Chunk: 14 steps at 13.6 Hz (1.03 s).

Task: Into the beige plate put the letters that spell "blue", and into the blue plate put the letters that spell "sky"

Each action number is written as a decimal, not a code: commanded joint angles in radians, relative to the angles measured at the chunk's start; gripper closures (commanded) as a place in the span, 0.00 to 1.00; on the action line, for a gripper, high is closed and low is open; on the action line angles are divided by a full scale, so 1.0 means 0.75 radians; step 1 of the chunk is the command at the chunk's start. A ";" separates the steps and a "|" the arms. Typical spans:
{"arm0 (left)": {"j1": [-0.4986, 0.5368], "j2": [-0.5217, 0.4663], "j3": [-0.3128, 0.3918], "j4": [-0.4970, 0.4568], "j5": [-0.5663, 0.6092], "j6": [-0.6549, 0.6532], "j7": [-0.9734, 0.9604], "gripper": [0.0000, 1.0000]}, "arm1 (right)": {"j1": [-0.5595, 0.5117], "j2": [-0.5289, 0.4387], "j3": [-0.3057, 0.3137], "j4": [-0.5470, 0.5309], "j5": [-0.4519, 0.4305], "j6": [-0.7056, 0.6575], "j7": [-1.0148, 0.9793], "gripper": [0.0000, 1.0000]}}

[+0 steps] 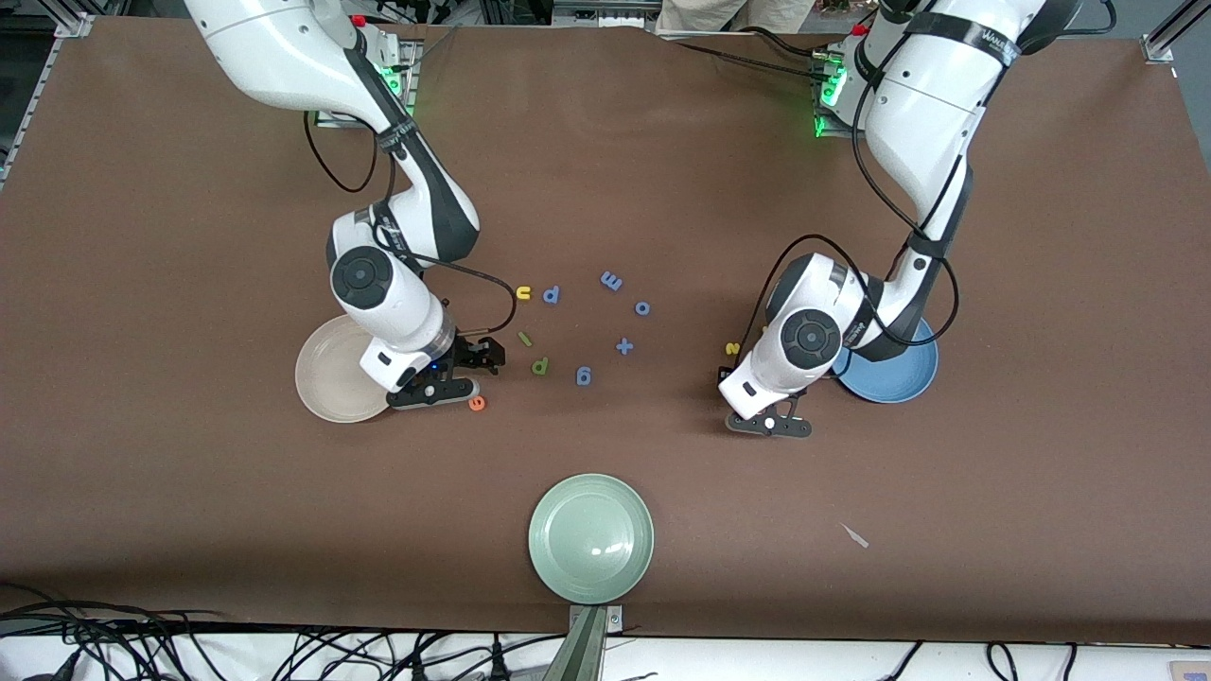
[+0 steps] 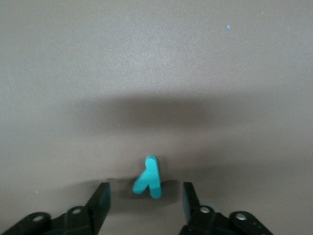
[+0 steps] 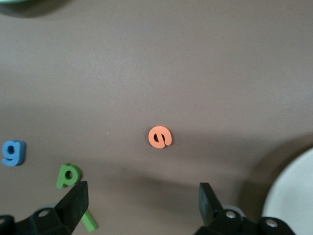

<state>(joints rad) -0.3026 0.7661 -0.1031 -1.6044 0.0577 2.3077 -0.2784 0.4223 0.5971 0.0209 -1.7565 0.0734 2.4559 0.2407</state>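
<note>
A teal "y" (image 2: 148, 177) lies flat on the table between the fingers of my left gripper (image 2: 145, 188), which is open with a gap on each side of the letter. My left gripper (image 1: 771, 421) is low beside the blue plate (image 1: 894, 378), and a yellow "s" (image 1: 731, 348) lies close by. My right gripper (image 1: 461, 372) hangs open and holds nothing at the edge of the beige plate (image 1: 326, 374). The orange "e" (image 3: 160, 137) lies just ahead of its fingers. The green "b" (image 1: 540, 365), green "l" (image 1: 524, 338) and yellow "u" (image 1: 523, 291) lie toward the table's middle.
Several blue letters (image 1: 584, 376) and a blue plus sign (image 1: 623, 346) are scattered mid-table between the arms. A pale green plate (image 1: 591, 539) sits near the table edge closest to the front camera. A small scrap (image 1: 855, 536) lies toward the left arm's end.
</note>
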 commanded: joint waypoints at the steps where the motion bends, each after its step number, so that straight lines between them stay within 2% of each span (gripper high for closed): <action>1: 0.037 0.013 -0.010 0.010 0.029 0.020 0.091 0.54 | 0.012 0.018 -0.014 -0.014 -0.047 0.061 0.008 0.00; 3: 0.037 0.013 -0.010 0.010 0.027 0.020 0.091 0.77 | 0.012 0.048 -0.018 -0.014 -0.053 0.100 0.006 0.00; 4: 0.037 0.011 -0.010 0.010 0.027 0.018 0.091 0.83 | 0.012 0.063 -0.018 -0.012 -0.073 0.131 0.006 0.00; 7: 0.043 -0.001 -0.010 0.010 0.023 0.003 0.093 0.92 | 0.012 0.142 -0.018 0.000 -0.092 0.253 0.006 0.01; 9: 0.050 -0.050 -0.006 0.012 0.031 -0.090 0.089 0.92 | 0.012 0.173 -0.020 -0.004 -0.096 0.292 0.006 0.01; 11: 0.070 -0.127 0.007 0.014 0.033 -0.272 0.091 0.92 | 0.012 0.173 -0.020 -0.004 -0.098 0.292 0.000 0.03; 14: 0.156 -0.222 0.007 0.012 0.036 -0.534 0.189 0.93 | 0.012 0.177 -0.020 -0.002 -0.126 0.290 0.000 0.18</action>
<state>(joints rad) -0.2301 0.6647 -0.0930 -1.5748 0.0578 2.0101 -0.1881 0.4231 0.7292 0.0124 -1.7576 -0.0032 2.6641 0.2389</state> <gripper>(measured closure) 0.749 0.106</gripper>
